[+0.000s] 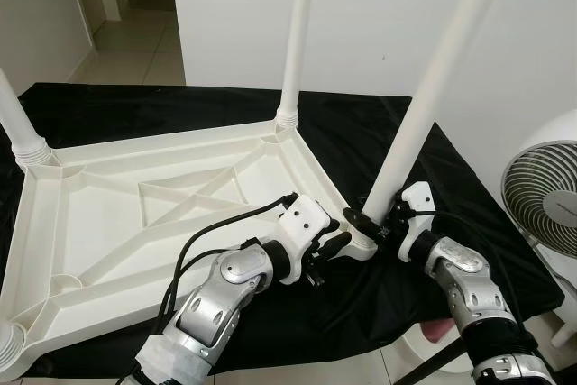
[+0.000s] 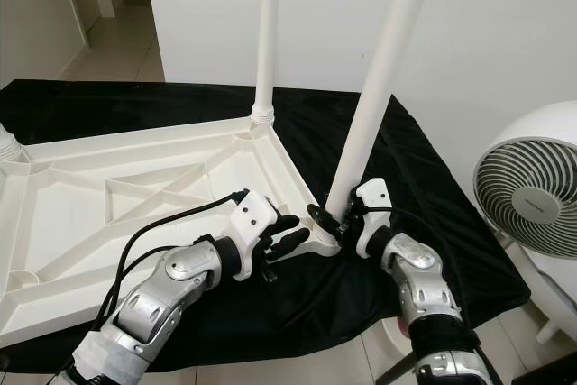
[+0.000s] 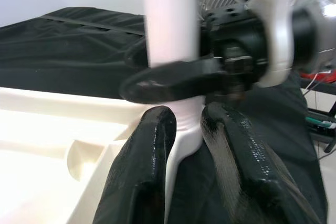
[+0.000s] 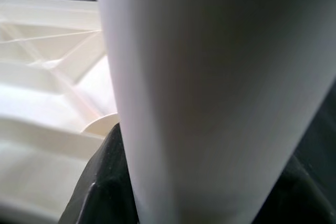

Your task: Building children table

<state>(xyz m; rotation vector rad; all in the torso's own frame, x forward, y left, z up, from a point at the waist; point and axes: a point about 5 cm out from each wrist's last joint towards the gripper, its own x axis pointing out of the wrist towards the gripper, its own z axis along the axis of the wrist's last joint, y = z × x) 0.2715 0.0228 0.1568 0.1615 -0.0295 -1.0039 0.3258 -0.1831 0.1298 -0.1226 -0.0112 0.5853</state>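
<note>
upturned white tabletop on black cloth, mid-scene | right pincer clamped round leaning white leg at near-right corner socket | left pincer narrowly parted astride that corner's edge | fan far right

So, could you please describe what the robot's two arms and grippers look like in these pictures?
Both arms are jointed, rounded silver-metal segments, each ending in a white plastic wrist housing. The left arm has black cables looping from its forearm to the wrist. The right arm has a black band low on its forearm. The left gripper and the right gripper each carry long, glossy black fingers.
</note>
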